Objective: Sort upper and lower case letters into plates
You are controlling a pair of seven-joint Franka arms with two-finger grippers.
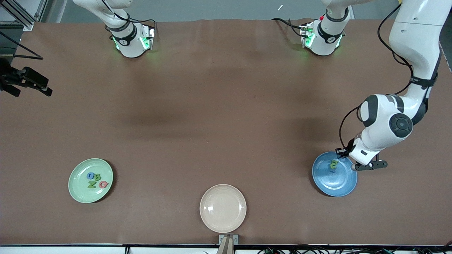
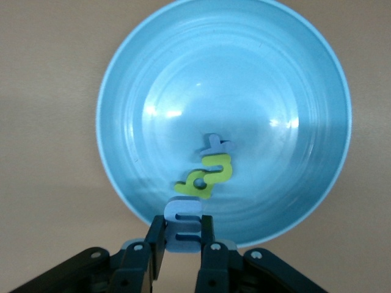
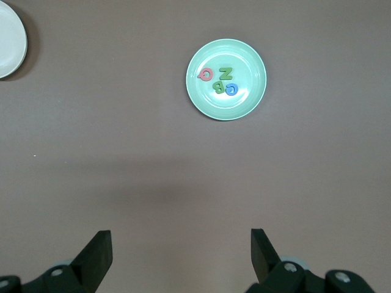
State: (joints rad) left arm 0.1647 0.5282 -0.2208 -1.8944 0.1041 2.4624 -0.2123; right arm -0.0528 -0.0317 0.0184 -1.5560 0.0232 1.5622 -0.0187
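We see the left gripper (image 2: 182,239) over the blue plate's (image 2: 122,91) rim, fingers (image 2: 155,241) clamped on a grey-blue letter (image 2: 183,224). Just past the fingertips, two yellow-green letters (image 2: 208,176) and another grey-blue one (image 2: 215,145) lie in the plate. Right gripper (image 3: 181,256) waits, fingers spread, holding nothing. The green plate (image 1: 76,192) has four letters (image 1: 96,180).

Robotics lab, tabletop test bench. Two white arms bolted at one edge of a brown-covered table (image 1: 212,106), bases lit green, loose cables (image 1: 388,38) running along the arms. Aluminium frame profile (image 1: 21,14) at a corner, black clamp rig (image 1: 24,81) at the right arm's end. Camera mount (image 1: 227,241) and wire bundle along the table edge nearest the front camera. No household furniture.
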